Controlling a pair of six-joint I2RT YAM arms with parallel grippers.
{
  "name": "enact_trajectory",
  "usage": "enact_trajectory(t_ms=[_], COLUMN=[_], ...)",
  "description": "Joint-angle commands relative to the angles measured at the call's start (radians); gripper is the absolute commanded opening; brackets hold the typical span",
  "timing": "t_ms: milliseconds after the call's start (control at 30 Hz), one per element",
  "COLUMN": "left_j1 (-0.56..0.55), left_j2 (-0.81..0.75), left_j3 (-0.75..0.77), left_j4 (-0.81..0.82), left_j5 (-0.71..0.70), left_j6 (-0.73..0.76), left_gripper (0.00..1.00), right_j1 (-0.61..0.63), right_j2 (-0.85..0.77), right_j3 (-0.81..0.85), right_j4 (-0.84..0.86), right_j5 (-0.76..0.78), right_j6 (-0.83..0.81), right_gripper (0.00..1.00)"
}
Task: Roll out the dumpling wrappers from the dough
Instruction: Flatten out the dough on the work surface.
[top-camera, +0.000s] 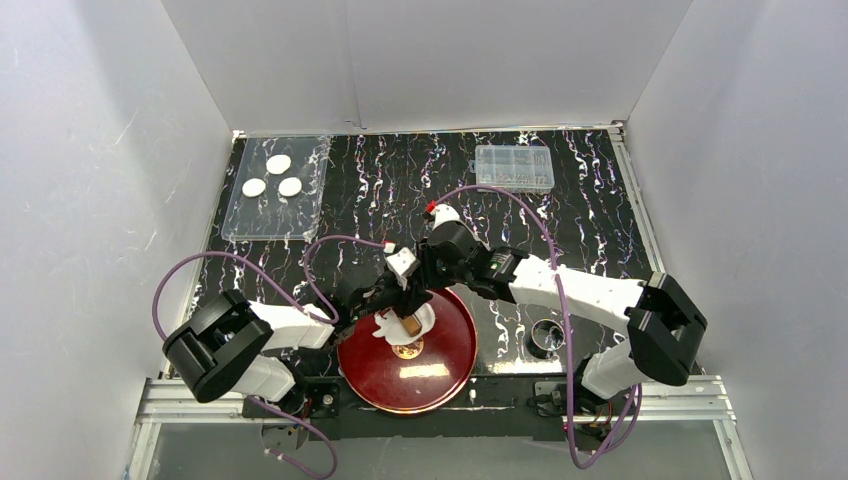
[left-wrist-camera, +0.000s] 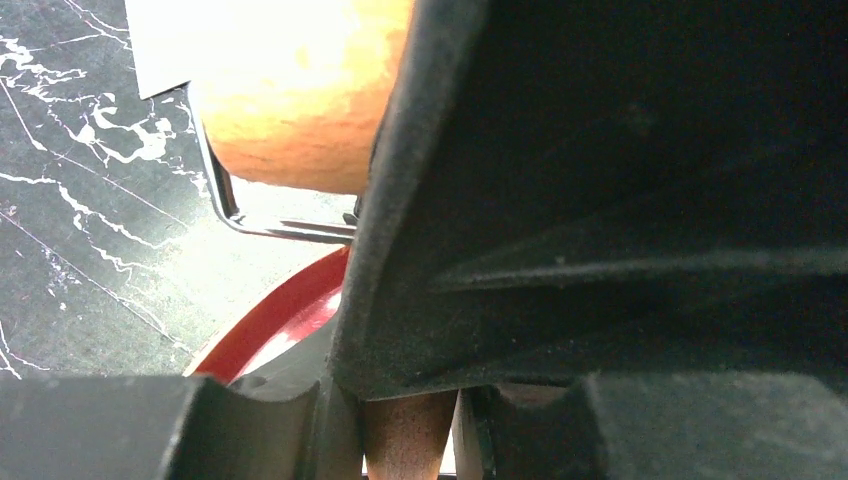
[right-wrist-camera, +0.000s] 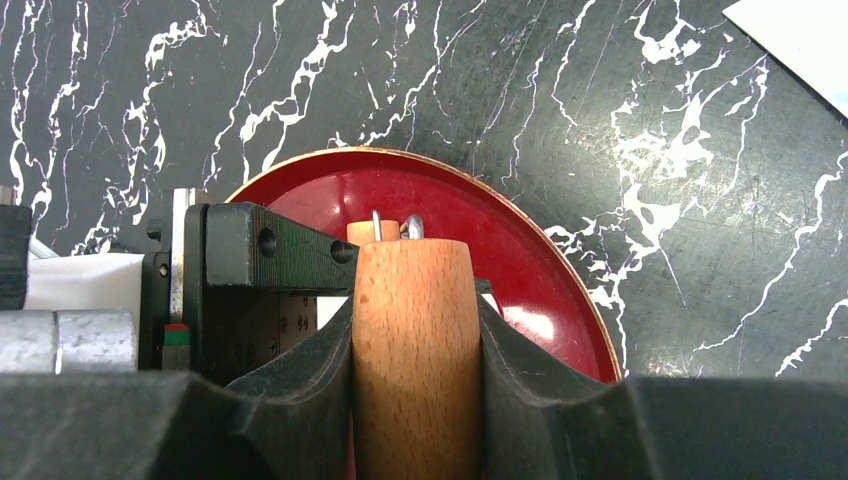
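Clear tray (top-camera: 270, 222) holding three dumpling wrappers (top-camera: 272, 176), red plate (top-camera: 450, 352) holding dough (top-camera: 424, 320), left tool (left-wrist-camera: 405, 430) and right tool (right-wrist-camera: 415, 330) both clenched on wooden roller handle (right-wrist-camera: 412, 420)

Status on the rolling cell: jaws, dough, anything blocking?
Left gripper, right gripper: jaws shut on the roller. Dough beneath it on the red plate. Three wrappers on far tray. Nothing seen blocking.

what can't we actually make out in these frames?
Dough: top view, mostly under the left gripper, right gripper and wooden roller; outline unreadable.
Left wrist: the right gripper fills much of the frame, roller head blurred, dough unseen.
Right wrist: roller handle hides the red plate's middle.
Clear box contents: top view, too small.
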Motion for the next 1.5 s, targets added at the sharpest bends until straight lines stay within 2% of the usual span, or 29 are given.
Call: enact_trajectory(t_ms=[0, 100, 300, 467, 600, 833, 1000, 1167, 1333, 1467], left_j1=[-0.003, 0.007, 0.008, 0.004, -0.038, -0.079, -0.115, -0.118, -0.064, -0.028], left_j2=[0.074, 0.043, -0.076, -0.013, 0.054, 0.128, 0.118, 0.048, 0.032, 0.026], left_j3=[-0.004, 0.013, 0.152, 0.206, 0.197, 0.13, 0.042, -0.012, -0.009, -0.027], left_j4=[-0.312, -0.345, -0.409, -0.293, -0.207, -0.123, -0.14, -0.265, -0.362, -0.357], left_j5=[-0.128, -0.133, -0.023, 0.034, 0.022, -0.01, -0.041, -0.132, -0.142, -0.146], left_j6=[-0.162, -0.147, 0.04, 0.052, 0.086, 0.148, 0.091, -0.004, -0.099, -0.126], left_gripper=[0.0, 0.0, 0.0, 0.0, 0.0, 0.0, 0.0, 0.0, 0.0, 0.0], right_j1=[0.181, 0.181, 0.177, 0.177, 0.177, 0.189, 0.217, 0.243, 0.256, 0.261], right_j2=[0.093, 0.088, -0.022, -0.083, -0.091, -0.017, 0.002, 0.037, 0.1, 0.13], right_j3=[-0.017, 0.008, 0.084, 0.087, 0.038, -0.021, -0.08, -0.085, -0.045, -0.009], right_j4=[-0.005, -0.025, -0.083, -0.11, -0.087, -0.031, -0.007, 0.011, 0.005, -0.023], right_j5=[-0.275, -0.259, -0.1, -0.07, -0.053, -0.114, -0.147, -0.173, -0.217, -0.226], right_j6=[-0.118, -0.133, -0.2, -0.193, -0.169, -0.131, -0.117, -0.121, -0.147, -0.159], right_gripper=[0.01, 0.01, 0.01, 0.01, 0.01, 0.01, 0.01, 0.01, 0.01, 0.01])
